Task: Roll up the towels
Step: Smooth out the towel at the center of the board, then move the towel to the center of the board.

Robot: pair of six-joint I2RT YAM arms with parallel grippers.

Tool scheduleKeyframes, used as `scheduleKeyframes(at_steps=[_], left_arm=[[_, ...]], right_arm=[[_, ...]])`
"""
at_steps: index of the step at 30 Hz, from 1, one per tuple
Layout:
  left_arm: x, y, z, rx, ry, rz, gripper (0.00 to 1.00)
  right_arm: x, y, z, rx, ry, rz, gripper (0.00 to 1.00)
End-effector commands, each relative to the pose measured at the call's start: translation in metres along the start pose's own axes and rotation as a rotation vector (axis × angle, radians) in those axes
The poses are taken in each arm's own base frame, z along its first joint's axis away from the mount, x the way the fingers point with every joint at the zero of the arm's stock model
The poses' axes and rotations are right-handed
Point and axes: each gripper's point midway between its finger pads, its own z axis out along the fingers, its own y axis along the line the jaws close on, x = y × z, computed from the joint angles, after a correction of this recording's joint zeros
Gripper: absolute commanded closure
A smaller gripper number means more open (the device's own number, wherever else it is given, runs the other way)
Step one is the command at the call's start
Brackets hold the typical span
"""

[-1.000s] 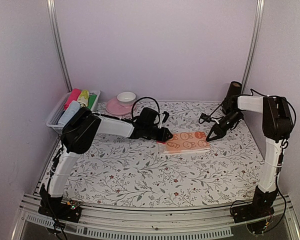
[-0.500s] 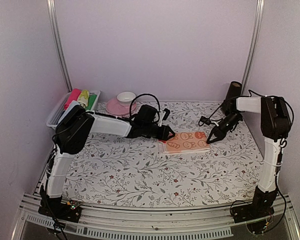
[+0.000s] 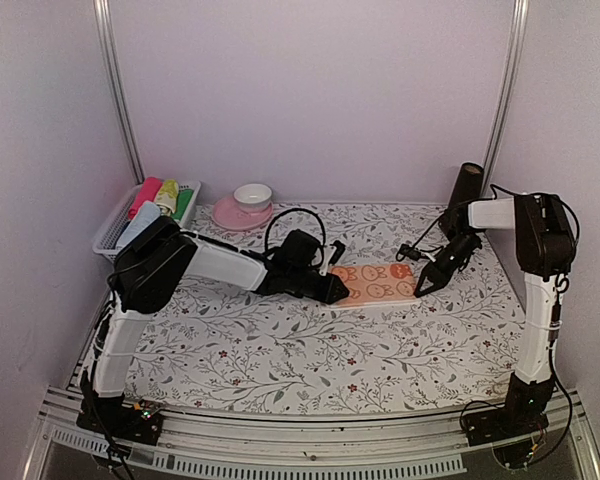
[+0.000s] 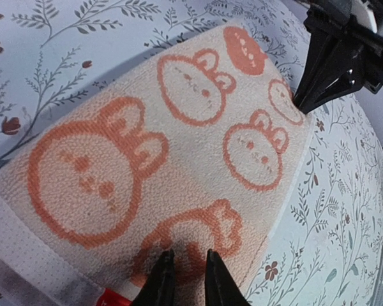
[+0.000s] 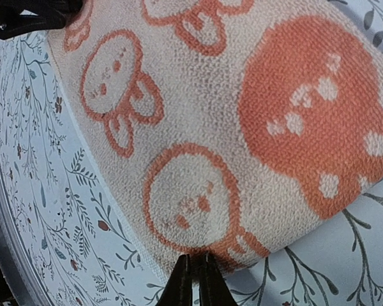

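Note:
The peach-orange towel (image 3: pixel 375 284) with rabbit prints lies folded flat on the floral sheet; it fills the left wrist view (image 4: pixel 179 146) and the right wrist view (image 5: pixel 242 115). My left gripper (image 3: pixel 335 291) is on its near left corner; the jaws (image 4: pixel 188 258) are almost closed, not yet pinching the top fabric. My right gripper (image 3: pixel 420 289) is shut on the towel's near right edge (image 5: pixel 195 260), which lifts slightly off the sheet. A pale blue roll (image 3: pixel 133 229) lies in the basket, partly behind my left arm.
A white basket (image 3: pixel 108 240) with pink, yellow and green items stands at the back left. A pink plate (image 3: pixel 230 214) holding a white bowl (image 3: pixel 252 194) is beside it. A black cylinder (image 3: pixel 467 183) stands at the back right. Cables hang by both wrists.
My left gripper has moved nearer, from the towel's left edge onto its near left corner. My right gripper has shifted slightly down to the near right edge.

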Motion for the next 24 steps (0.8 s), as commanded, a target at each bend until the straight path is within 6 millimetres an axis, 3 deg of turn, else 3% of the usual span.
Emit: scheduleKeyframes(at_steps=[1,8,12,17,24], left_arm=[[0.003,0.006,-0.004,-0.014,0.003,-0.013,0.83],[-0.001,0.017,-0.01,-0.043,-0.007,-0.019,0.8],[-0.001,0.023,-0.019,-0.061,-0.008,-0.018,0.77],[0.003,0.035,-0.036,-0.1,-0.007,-0.015,0.73],[0.005,0.067,-0.051,-0.18,0.015,0.0,0.62]], right_arm=[[0.011,-0.003,0.007,0.005,0.04,0.01,0.92],[-0.039,0.025,-0.039,0.003,-0.16,-0.123,0.88],[-0.061,0.022,-0.057,0.066,-0.246,-0.14,0.85],[-0.072,0.007,-0.064,0.155,-0.29,-0.12,0.84],[-0.066,0.0,-0.055,0.173,-0.26,-0.088,0.84]])
